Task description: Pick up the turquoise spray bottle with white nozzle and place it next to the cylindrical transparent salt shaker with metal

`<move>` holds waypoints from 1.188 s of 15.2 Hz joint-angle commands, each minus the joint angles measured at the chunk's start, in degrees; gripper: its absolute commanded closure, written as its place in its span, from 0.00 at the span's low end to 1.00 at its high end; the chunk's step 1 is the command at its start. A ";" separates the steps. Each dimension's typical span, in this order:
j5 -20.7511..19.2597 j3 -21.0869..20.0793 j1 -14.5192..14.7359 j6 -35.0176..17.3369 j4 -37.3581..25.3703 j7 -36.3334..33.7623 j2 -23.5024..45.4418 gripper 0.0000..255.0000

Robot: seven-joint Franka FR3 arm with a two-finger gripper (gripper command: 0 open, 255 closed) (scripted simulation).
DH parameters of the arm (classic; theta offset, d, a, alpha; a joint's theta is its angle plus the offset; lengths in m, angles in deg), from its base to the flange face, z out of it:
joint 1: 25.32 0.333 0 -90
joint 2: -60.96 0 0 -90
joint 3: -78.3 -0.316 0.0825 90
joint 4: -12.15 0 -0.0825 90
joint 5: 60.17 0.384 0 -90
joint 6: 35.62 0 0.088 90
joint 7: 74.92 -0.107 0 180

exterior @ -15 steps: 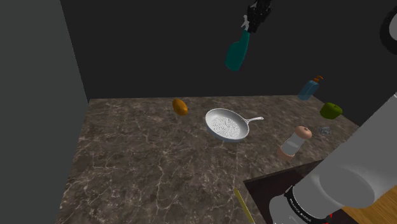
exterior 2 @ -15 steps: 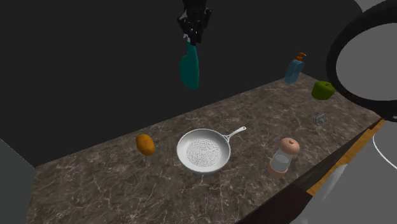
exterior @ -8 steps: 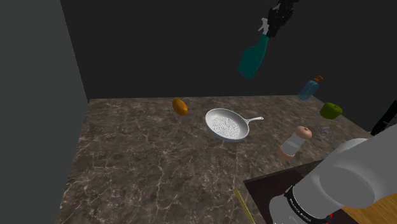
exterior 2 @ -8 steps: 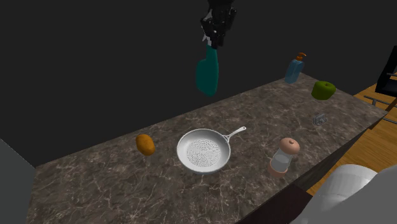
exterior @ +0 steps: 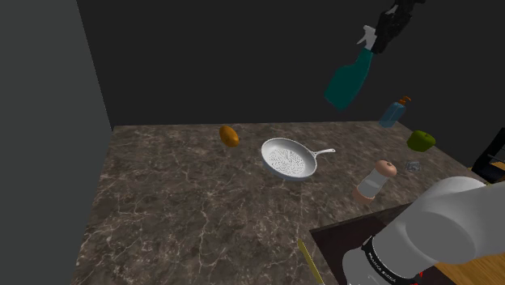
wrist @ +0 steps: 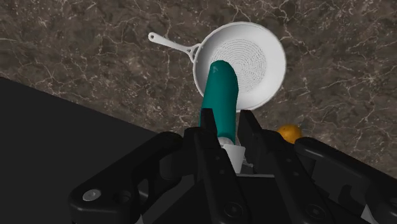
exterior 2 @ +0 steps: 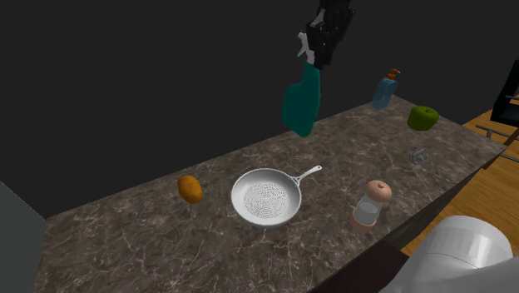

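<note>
The turquoise spray bottle hangs tilted high in the air above the dark marble counter, held by its neck just under the white nozzle. My black gripper is shut on that neck, and in the wrist view the bottle body points down over the pan. The salt shaker, clear-bodied with a coppery cap, stands upright near the counter's front edge, well below the bottle and nearer the stand.
A white pan lies mid-counter with an orange lump beyond it. A blue soap dispenser, a green object and a small glassy item sit toward the shoulder view's right.
The gripper has carried the spray bottle steadily toward the shoulder view's right and slightly lower, from above the pan's far side to nearly above the shaker's end. Nothing on the counter moved.
</note>
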 commanded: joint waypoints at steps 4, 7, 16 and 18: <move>-1.41 -0.08 -1.15 4.02 5.59 1.17 -9.75 1.00; -2.20 -0.12 -1.89 7.22 7.63 2.12 -15.10 1.00; -3.97 0.16 -3.47 12.46 13.06 4.18 -26.02 1.00; -4.12 0.29 -3.55 11.34 15.29 4.00 -27.13 1.00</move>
